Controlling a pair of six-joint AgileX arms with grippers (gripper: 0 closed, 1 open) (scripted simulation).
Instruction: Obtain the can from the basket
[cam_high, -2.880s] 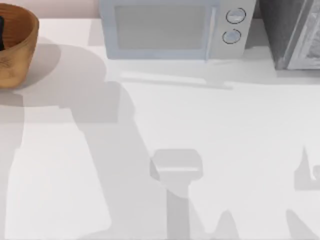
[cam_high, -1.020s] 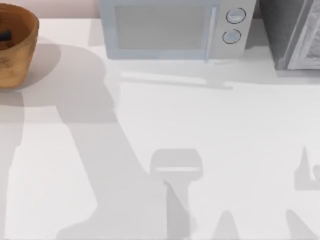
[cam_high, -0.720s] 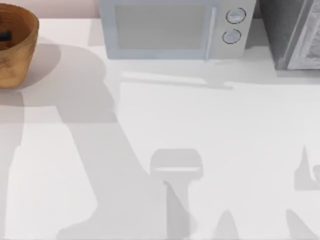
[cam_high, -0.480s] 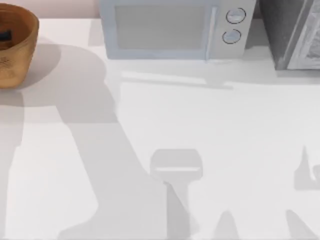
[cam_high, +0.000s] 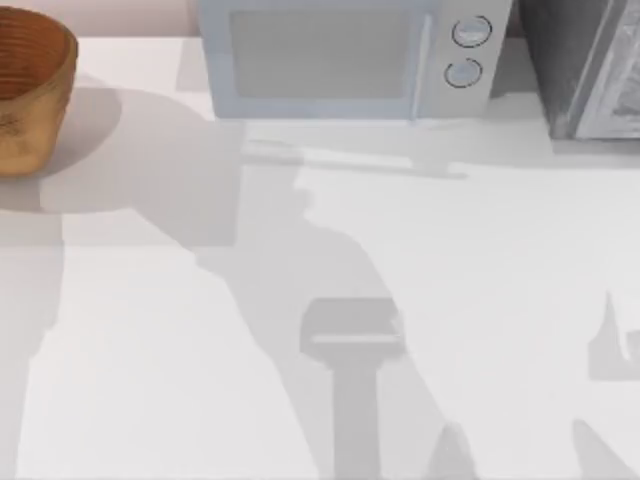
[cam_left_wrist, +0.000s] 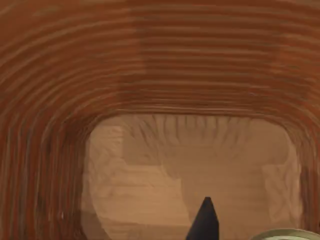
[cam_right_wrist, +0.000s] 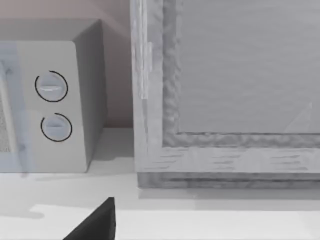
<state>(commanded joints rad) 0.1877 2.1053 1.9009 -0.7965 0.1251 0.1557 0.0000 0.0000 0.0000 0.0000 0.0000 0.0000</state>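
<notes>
**Lifting the can out of the basket, with its rim at the frame's edge**

Looking down from the top view, you see the basket (cam_high: 30, 85) at the far left corner of the white desk (cam_high: 450, 270), cut off by the frame's left edge, its ribbed orange-brown inside showing at the rim. A pale microwave (cam_high: 345, 58) stands along the back edge near the middle, with two round dials at its right end, and a grey textured cabinet (cam_high: 585, 65) stands at the back right. Soft arm shadows lie across the desk surface.

Your left wrist view looks into the basket (cam_left_wrist: 160, 65): ribbed orange-brown walls curve around a paler, flat woven floor. One dark fingertip of the left pincer (cam_left_wrist: 205, 222) points at that floor. Just beside it, at the picture's border, a sliver of the can (cam_left_wrist: 287, 234) shows as a dull yellow-gold round rim. The finger and the can look close together, but you cannot tell whether they touch, and you cannot tell whether the left pincer is released or clenched.

Your right wrist view faces the back right of the desk: the microwave's (cam_right_wrist: 50, 100) dial end and the grey cabinet (cam_right_wrist: 225, 90) beside it. A dark finger of the right pincer (cam_right_wrist: 95, 222) pokes into the picture above the desk; whether it is released or clenched cannot be told.
</notes>
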